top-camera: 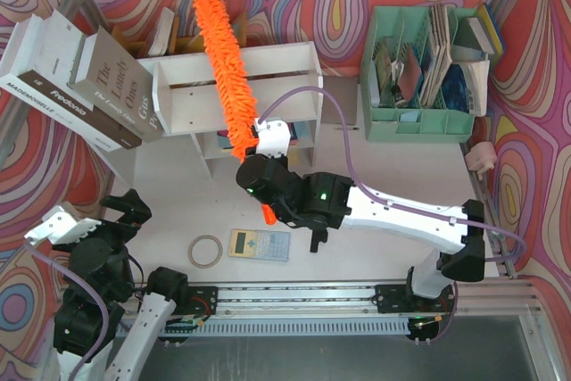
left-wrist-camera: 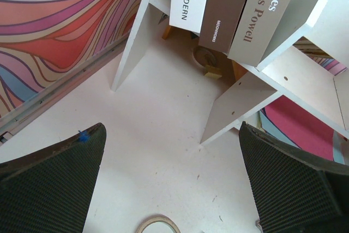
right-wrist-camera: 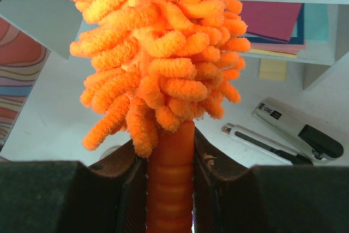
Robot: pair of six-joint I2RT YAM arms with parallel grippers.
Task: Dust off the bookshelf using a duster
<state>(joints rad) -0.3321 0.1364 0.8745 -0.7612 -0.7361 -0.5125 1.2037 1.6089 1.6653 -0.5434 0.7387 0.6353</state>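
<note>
Right claw [right-wrist-camera: 170, 167] is clamped tight on the duster [top-camera: 223, 51] handle, just below the fluff. The orange head is laid diagonally across the top of the white bookshelf [top-camera: 290, 64], with the tip sticking out past the back edge. Left claw [left-wrist-camera: 172, 173] is spread wide open with nothing in it, hanging over the table [top-camera: 169, 194] at the near left, well away from the bookshelf.

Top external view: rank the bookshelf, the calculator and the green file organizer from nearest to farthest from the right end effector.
1. bookshelf, directly ahead of the right end effector, which grips the duster.
2. calculator, behind it, toward the near edge.
3. green file organizer, at the back right.
</note>
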